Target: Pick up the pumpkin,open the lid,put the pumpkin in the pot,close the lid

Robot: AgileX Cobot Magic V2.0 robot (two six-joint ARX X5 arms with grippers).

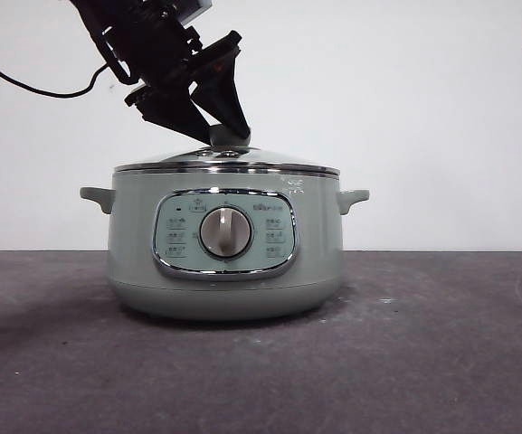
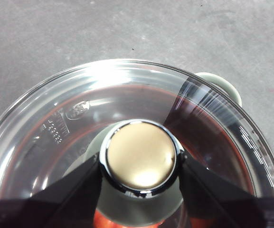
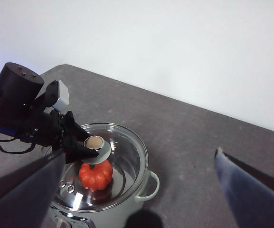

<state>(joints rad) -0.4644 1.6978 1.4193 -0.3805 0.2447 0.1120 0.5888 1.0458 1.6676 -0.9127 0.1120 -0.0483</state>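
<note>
Pot point(image 1: 224, 271) lidded, pumpkin point(image 3: 96, 175) inside.
Your left gripper point(image 1: 217, 127) fingers point(image 2: 75, 190) clamp the lid point(image 1: 227, 163) knob; right gripper point(image 3: 137, 190) released, well apart.

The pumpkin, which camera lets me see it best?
The right wrist view: the pumpkin shows whole and orange-red through the glass lid, inside the pot. The left wrist view shows only orange slivers beneath the knob held by the left gripper. The front view hides it completely.

The pot's control panel point(image 1: 224, 233) bears small labels too small to read; the lid's point(image 2: 80, 109) embossed mark is unreadable too.
</note>
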